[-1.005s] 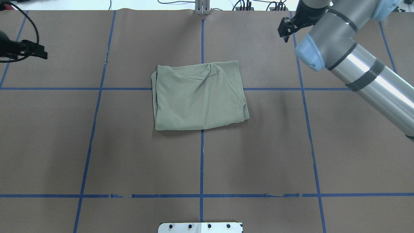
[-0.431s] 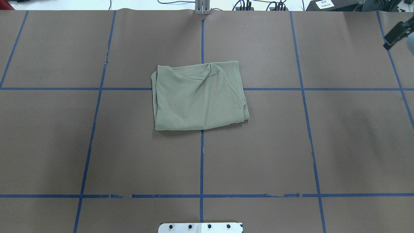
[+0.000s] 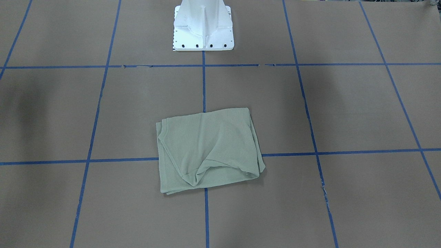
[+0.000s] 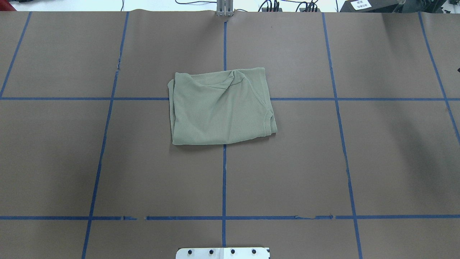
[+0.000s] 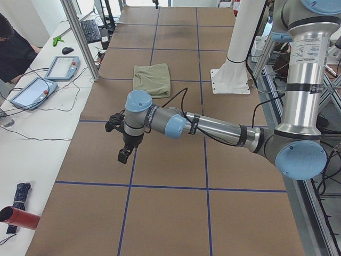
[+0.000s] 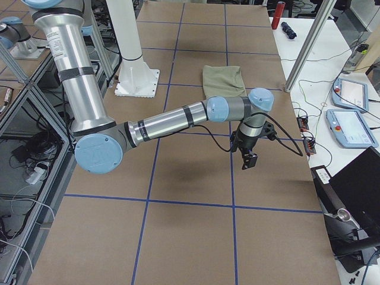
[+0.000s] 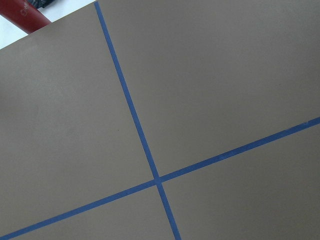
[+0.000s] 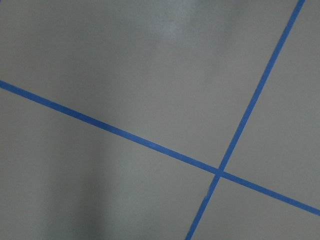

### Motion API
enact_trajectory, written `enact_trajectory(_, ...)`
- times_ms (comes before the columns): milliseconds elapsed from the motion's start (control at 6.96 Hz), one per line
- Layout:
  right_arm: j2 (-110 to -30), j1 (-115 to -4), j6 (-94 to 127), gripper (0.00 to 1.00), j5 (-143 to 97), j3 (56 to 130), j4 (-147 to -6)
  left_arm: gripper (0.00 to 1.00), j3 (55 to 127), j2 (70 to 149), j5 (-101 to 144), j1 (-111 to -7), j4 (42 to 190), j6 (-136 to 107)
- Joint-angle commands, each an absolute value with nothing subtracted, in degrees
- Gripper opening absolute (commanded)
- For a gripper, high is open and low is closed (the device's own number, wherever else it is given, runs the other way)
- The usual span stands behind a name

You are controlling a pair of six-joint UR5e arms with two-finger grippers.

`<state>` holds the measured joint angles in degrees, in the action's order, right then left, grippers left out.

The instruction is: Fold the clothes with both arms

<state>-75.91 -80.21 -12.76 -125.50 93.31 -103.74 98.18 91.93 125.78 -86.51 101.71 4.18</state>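
Shirt (image 4: pixel 219 108) lies folded; my left claw (image 5: pixel 124 155) and right claw (image 6: pixel 248 161) hang well apart from it, spread or not I cannot tell

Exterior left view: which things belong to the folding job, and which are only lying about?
Job: folded green shirt; left arm; left hand, away from the shirt.
Lying about: red tube; keyboard; mouse; near tablet; far tablet.

Sage-green shirt (image 4: pixel 219 111); brown table (image 4: pixel 395 162), blue tape grid (image 4: pixel 224 180); white pedestal (image 3: pixel 203 27).
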Motion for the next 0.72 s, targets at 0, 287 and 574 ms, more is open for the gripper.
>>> enact_trajectory(0, -79.5, -83.2, -8.1, 1.0, -125.4, 92.3, -99.1, 1.0, 90.8, 91.9, 125.5, -87.8, 106.0, 4.5)
enact_trajectory(287, -82.9, -84.5, 0.9, 1.0, -127.3, 92.3, -97.7, 1.0, 87.5, 91.5, 125.2, -87.9, 105.6, 4.7)
enact_trajectory(574, -89.5, -86.8, 1.0, 1.0, -131.7, 91.6, -90.1, 1.0, 86.4, 91.8, 125.9, -87.9, 101.0, 4.7)
